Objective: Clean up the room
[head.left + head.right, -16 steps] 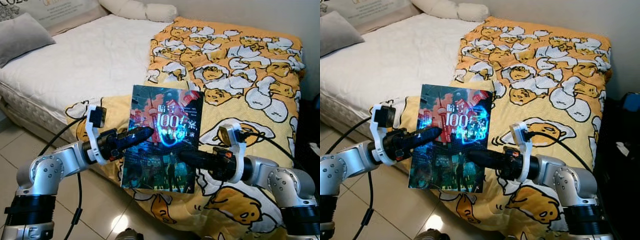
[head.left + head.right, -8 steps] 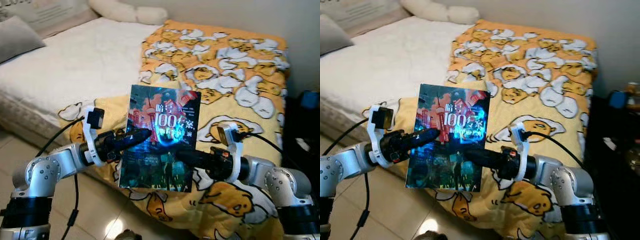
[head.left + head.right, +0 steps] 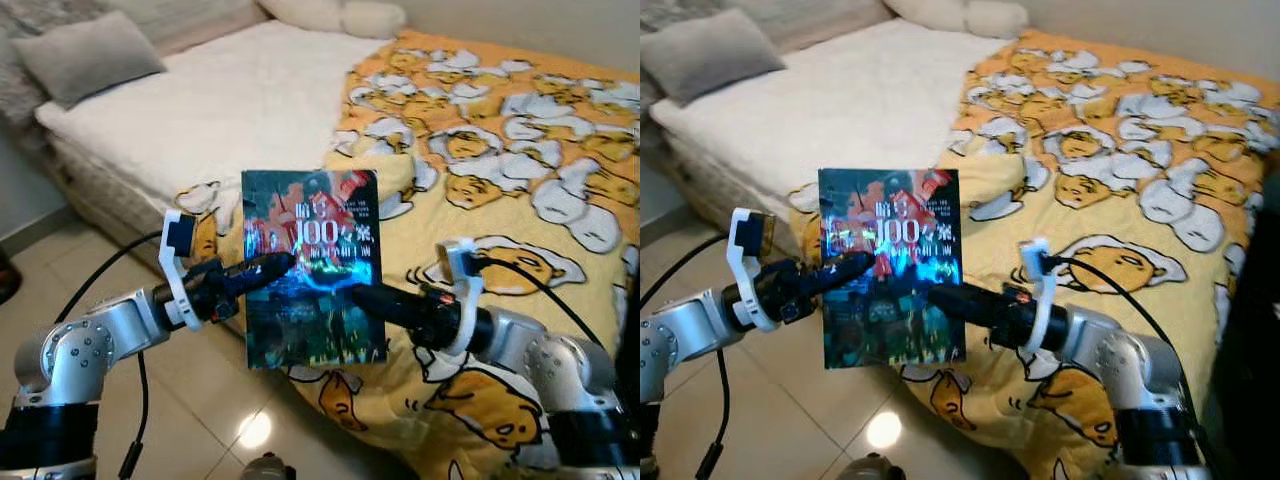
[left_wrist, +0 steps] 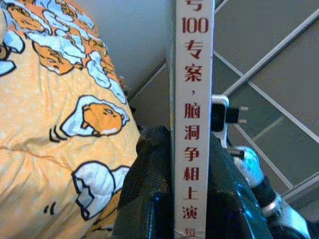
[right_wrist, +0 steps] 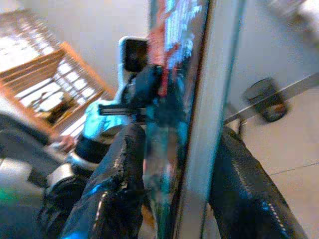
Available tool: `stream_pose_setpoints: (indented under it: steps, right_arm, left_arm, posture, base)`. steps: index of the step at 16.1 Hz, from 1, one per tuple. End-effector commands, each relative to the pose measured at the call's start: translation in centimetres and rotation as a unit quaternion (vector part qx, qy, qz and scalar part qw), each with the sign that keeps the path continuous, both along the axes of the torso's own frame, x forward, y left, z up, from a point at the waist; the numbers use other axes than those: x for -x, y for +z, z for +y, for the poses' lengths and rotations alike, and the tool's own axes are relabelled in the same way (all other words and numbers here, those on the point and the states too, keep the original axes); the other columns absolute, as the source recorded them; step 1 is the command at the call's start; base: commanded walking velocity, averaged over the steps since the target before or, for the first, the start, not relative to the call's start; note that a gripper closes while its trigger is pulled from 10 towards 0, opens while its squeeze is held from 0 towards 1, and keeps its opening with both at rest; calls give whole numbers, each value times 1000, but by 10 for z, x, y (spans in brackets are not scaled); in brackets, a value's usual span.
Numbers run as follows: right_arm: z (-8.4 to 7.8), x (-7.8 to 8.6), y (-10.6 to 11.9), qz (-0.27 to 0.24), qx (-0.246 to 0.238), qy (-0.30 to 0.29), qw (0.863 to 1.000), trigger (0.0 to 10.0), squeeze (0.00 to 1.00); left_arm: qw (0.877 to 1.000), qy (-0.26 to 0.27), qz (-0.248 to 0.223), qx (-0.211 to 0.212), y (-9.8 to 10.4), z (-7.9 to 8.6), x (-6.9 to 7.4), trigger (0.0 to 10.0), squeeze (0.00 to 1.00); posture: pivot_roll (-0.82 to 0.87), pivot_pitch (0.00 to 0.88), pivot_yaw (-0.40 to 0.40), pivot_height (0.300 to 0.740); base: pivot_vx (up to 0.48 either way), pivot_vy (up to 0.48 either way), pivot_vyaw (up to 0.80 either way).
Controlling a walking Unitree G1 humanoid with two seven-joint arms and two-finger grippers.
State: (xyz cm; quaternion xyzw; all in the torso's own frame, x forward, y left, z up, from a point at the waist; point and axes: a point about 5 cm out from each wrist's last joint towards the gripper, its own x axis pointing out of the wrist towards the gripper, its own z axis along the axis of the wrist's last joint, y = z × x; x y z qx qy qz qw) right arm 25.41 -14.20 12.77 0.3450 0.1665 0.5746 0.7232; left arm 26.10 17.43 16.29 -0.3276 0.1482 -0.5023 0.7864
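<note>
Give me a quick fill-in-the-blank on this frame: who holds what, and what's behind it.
1. The book is held upright by ____ grippers at once.
2. The left gripper and right gripper each pinch a side edge of the ____.
3. Behind it, a blanket printed with cartoon ____ covers part of the bed.
4. The large number on the cover is ____.

Missing words: both; book; eggs; 100

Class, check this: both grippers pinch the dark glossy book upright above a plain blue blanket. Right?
Not quite. In the left eye view the blanket is yellow with a cartoon egg print, not plain blue. Left gripper and right gripper do pinch the dark glossy book upright.
</note>
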Motion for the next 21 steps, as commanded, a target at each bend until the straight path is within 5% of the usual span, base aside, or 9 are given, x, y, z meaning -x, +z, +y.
stream_pose_setpoints:
  steps: [1,4,7,8,9,12,13,15,21]
  right_arm:
    - [-13,-1,4,-14,5,-43,999,10000,1000]
    - [-47,4,1,-7,6,-147,989,10000,1000]
    - [-53,0,1,-38,88,-259,961,10000,1000]
    - [-47,-5,-3,-36,123,-316,940,10000,1000]
    - [-44,-10,-11,-30,172,-382,908,10000,1000]
    - [-40,-11,-26,23,224,-480,848,10000,1000]
    - [-29,-1,-31,-15,313,-492,812,10000,0]
    - [-27,2,-35,-27,339,-513,788,10000,0]
    - [-28,3,-38,-9,347,-530,774,10000,0]
  left_arm:
    - [999,33,-30,0,13,7,-3,0,0]
    - [994,98,-46,-22,15,19,1,0,0]
    - [962,198,-95,-165,15,18,-8,0,0]
    - [920,261,-120,-269,6,18,-14,10000,0]
    - [889,292,-135,-325,-3,14,-16,10000,0]
    - [876,329,-89,-342,-18,2,-16,10000,0]
    - [852,347,-120,-373,-28,-5,-11,10000,0]
    - [843,364,-128,-376,-32,-8,-8,10000,0]
    - [837,345,-154,-396,-33,-19,-4,10000,0]
  posture:
    - [-27,0,68,740]
    - [-36,0,69,740]
    - [-49,0,56,740]
    - [-52,0,57,740]
    - [-58,0,59,740]
    - [-68,0,62,740]
    - [-72,0,65,740]
    - [-78,0,67,740]
    - [-56,0,37,740]
  base:
    - [0,0,0]
    - [0,0,0]
    - [0,0,0]
    - [0,0,0]
    - [0,0,0]
    - [0,0,0]
    - [0,0,0]
    - [0,0,0]
    - [0,209,-218]
